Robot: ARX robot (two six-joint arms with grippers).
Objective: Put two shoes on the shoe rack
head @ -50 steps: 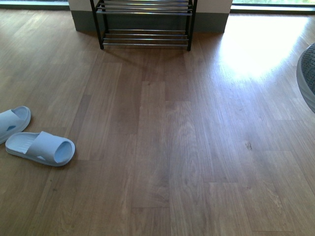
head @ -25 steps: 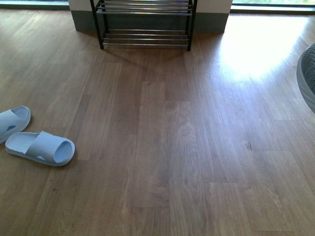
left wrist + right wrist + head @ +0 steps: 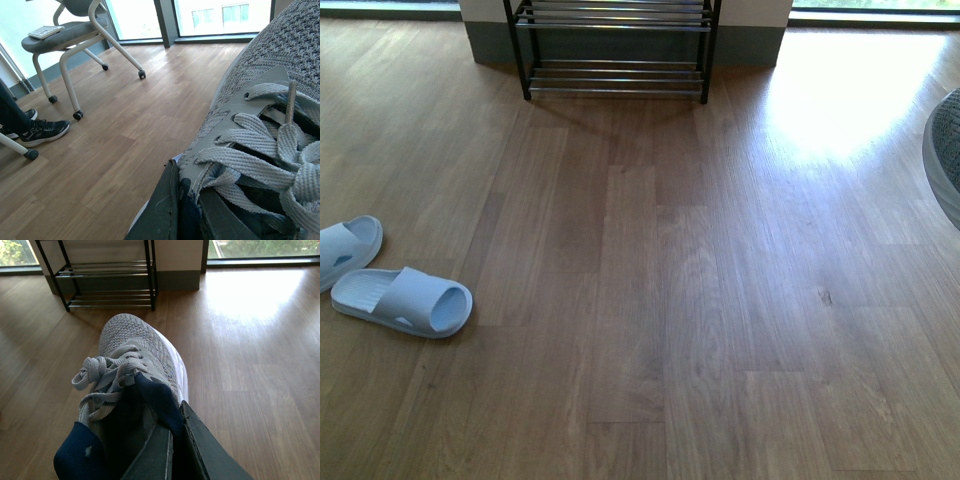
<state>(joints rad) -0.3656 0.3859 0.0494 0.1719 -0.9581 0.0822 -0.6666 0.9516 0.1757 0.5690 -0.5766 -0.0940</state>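
Change: nothing visible has moved in the front view since a second ago; the pale-blue rubber slides (image 3: 402,300) and the black-framed shoe rack with chrome rods (image 3: 615,75) sit exactly as before.
Left gripper: the left gripper (image 3: 187,215) is pinched on the navy-lined collar of a grey knit lace-up sneaker (image 3: 280,100).
Right gripper: the right gripper (image 3: 175,440) is clamped on the collar of a second grey knit sneaker with a white sole (image 3: 135,355), toe pointing towards the rack.
Rack: it stands against the far wall, well apart from both sneakers; its visible tiers hold no shoes.
Slides: they lie on the wooden floor (image 3: 650,300), untouched.
Done: both sneakers gripped.
Left: carrying both to the rack and setting them on the rods; judged about halfway.
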